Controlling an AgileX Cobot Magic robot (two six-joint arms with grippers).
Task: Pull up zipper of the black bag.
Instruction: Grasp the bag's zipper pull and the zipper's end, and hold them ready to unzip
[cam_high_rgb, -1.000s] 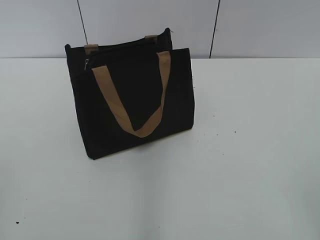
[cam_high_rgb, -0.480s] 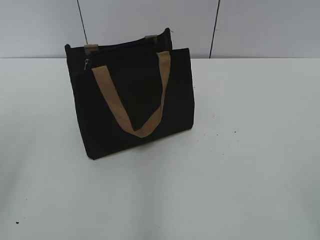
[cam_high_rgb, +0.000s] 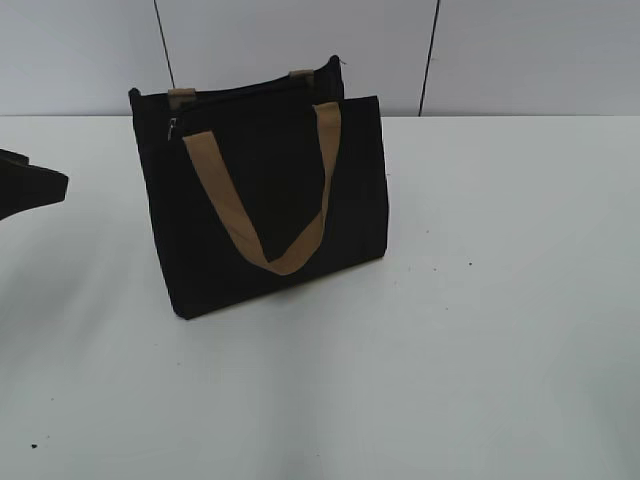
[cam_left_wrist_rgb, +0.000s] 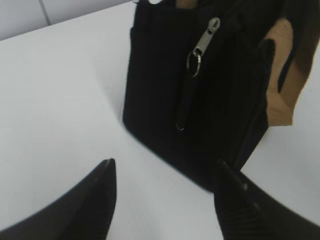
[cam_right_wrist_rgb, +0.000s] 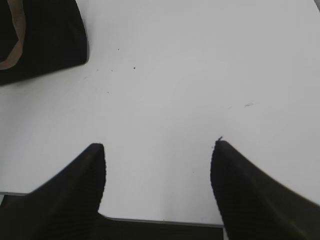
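Your left gripper (cam_left_wrist_rgb: 165, 170) gapes empty near the black bag (cam_high_rgb: 262, 200); its silver zipper (cam_left_wrist_rgb: 205, 42) dangles. Your right gripper (cam_right_wrist_rgb: 157, 152) hovers wide open, empty.

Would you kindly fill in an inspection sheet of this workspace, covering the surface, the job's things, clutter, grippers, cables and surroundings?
Surface: white table, a few small dark specks on it.
Job's things: black bag stands upright on the table, a tan handle hanging down its front; the silver zipper sits at the bag's left end.
Clutter: nothing seen.
Grippers: left gripper open, facing the zipper, clear of the bag; right gripper open over bare table, holding nothing.
Cables: nothing seen.
Surroundings: pale wall panels with dark seams behind the table.
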